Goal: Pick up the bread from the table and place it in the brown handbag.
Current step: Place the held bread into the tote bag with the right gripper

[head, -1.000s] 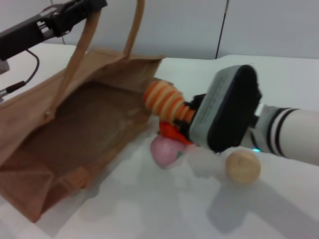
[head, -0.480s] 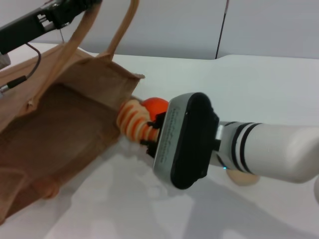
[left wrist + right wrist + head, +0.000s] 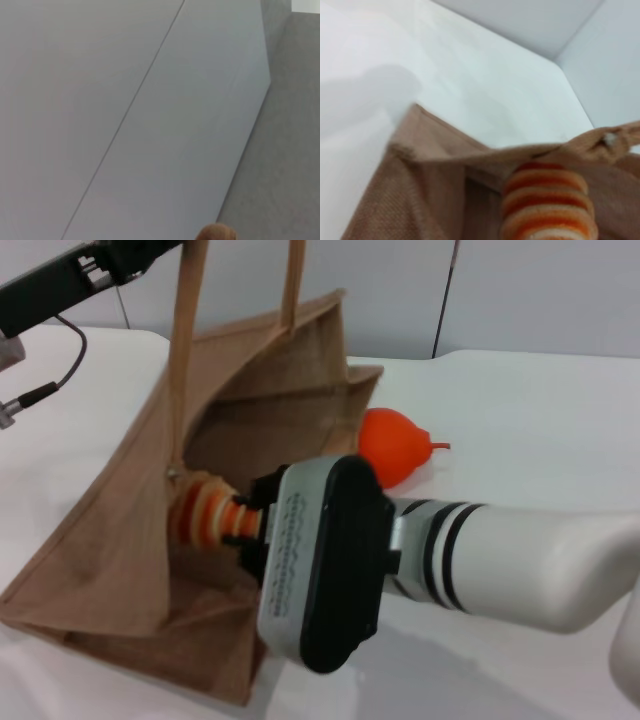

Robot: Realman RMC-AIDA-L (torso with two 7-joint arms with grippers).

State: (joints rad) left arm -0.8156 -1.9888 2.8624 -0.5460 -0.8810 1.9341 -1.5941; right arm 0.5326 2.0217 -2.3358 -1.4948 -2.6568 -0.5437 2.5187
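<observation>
The brown handbag (image 3: 120, 550) stands tilted on the white table (image 3: 530, 400), its mouth open toward my right arm. My left gripper (image 3: 150, 252) at the top left holds one handle (image 3: 185, 350) up taut. My right gripper (image 3: 248, 525) is shut on the bread (image 3: 205, 515), a ridged orange and cream loaf. It holds the bread inside the bag's mouth, above the bag's floor. The right wrist view shows the bread's end (image 3: 547, 205) just past the bag's rim (image 3: 485, 160). The black fingers show left of the wrist housing in the head view.
An orange pointed fruit (image 3: 395, 445) lies on the table right behind the bag's right edge. My right forearm (image 3: 500, 560) stretches across the front right. A cable (image 3: 45, 380) hangs at the far left. The left wrist view shows grey wall and a tan round object at the bottom edge.
The left gripper has raised the bag so that it stands taller, with its mouth wider. My right gripper has carried the bread left, from the bag's edge into its mouth.
</observation>
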